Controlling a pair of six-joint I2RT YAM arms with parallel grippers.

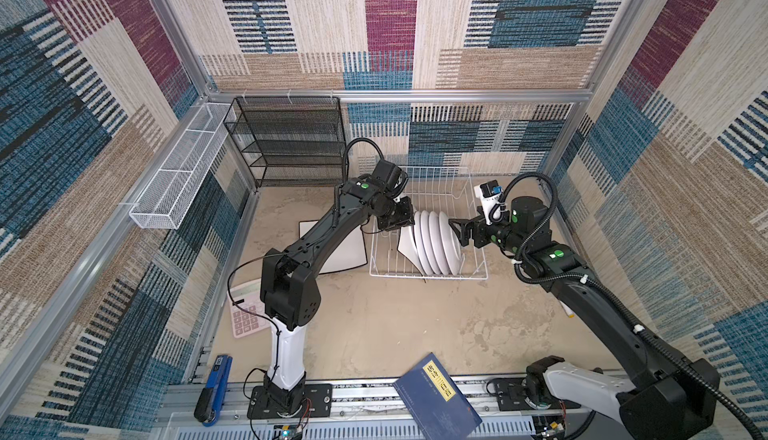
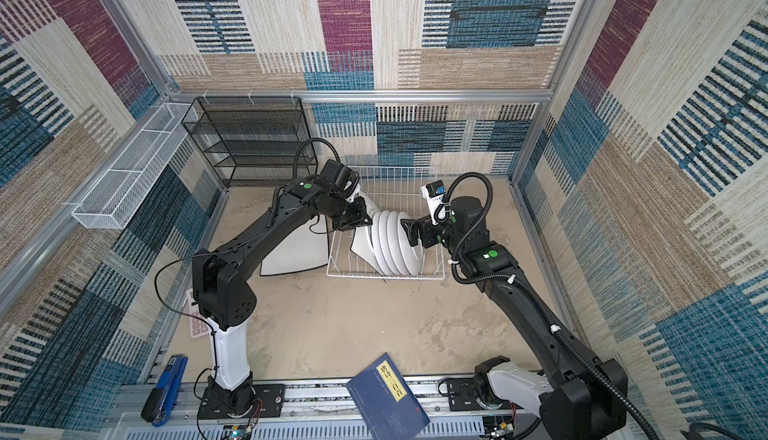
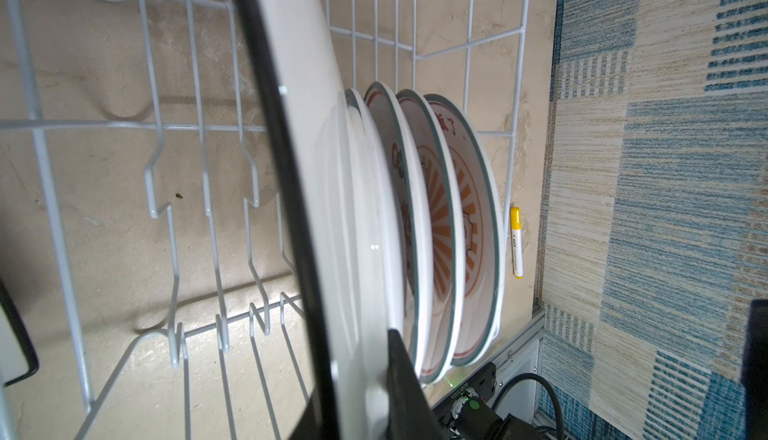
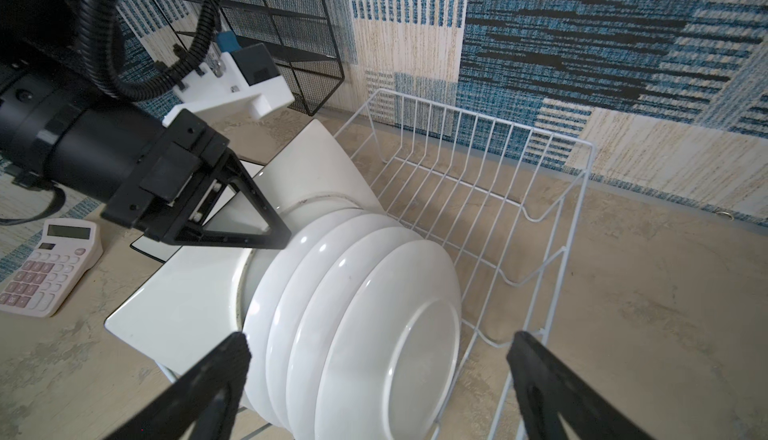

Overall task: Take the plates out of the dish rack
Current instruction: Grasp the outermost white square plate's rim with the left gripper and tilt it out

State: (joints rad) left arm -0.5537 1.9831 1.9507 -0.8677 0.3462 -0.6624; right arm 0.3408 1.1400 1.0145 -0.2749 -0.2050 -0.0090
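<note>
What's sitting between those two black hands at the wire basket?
Standing on edge in the dish rack, seen in both top views: one square plate pinched by the left hand, then four round plates reaching toward the open right hand.

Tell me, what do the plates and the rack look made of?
The round plates look like glazed ceramic, or possibly melamine: smooth, glossy white backs with bright highlights. The square plate looks much the same, with a shiny white face and a black edge. The rack is probably metal wire with a white coating: thin, even rods, bent and joined.
</note>
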